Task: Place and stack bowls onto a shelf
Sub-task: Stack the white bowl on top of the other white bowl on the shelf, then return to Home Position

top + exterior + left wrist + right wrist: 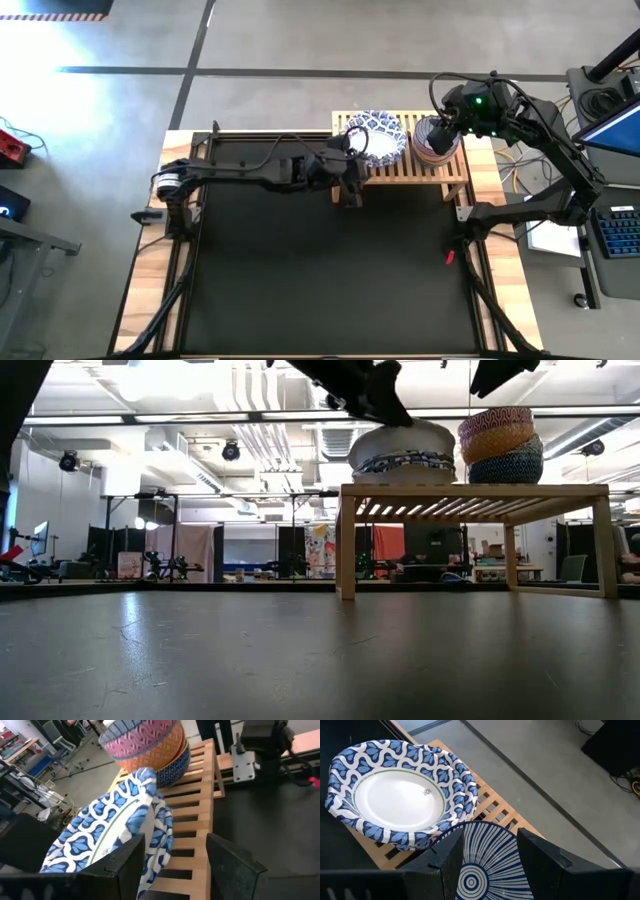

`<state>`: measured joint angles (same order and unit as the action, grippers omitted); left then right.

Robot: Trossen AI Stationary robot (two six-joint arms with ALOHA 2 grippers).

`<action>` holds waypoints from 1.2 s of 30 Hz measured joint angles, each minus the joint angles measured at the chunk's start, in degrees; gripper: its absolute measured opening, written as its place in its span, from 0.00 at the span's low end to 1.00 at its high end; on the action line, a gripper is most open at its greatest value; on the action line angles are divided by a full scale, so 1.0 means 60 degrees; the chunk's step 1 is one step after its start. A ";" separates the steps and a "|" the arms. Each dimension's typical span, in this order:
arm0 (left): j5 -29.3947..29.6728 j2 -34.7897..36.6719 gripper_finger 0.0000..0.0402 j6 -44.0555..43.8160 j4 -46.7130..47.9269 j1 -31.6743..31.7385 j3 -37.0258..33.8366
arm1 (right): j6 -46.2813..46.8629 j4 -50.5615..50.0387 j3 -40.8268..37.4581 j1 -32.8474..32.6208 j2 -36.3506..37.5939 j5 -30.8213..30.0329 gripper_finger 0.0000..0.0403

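Observation:
The light-wood slatted shelf (402,172) stands at the table's far edge. A nested stack of large white bowls with blue-patterned rims (380,136) rests on its left part and also shows in the low view (402,448). A stack of smaller patterned bowls (437,142), pink on top, then orange, then blue (498,442), rests to its right. My left gripper (175,865) is open at the near side of the large stack (100,835). My right gripper (487,860) is open above the small stack's top bowl (485,870), clear of it in the low view (500,372). My left gripper comes level from the table's left along the shelf's near part. One finger (125,865) stands right beside the top large bowl's rim (152,840); whether it touches the rim I cannot tell. The bowl rests in its stack on the shelf.
The black mat (320,270) covers the table in front of the shelf. The right arm's base (480,215) stands at the shelf's right end, with a small red thing (450,258) near it. The shelf top (197,805) between the two stacks is narrow.

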<state>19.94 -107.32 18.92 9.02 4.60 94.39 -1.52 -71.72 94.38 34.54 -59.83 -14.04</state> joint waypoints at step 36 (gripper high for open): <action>0.0098 -0.0085 0.48 -0.1061 0.1566 0.0099 0.0885 | 0.0000 -0.0001 -0.0001 0.0001 0.0000 -0.0001 0.43</action>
<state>20.53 -107.82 12.55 18.41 5.19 99.70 -1.52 -71.72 94.37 34.54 -59.83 -14.04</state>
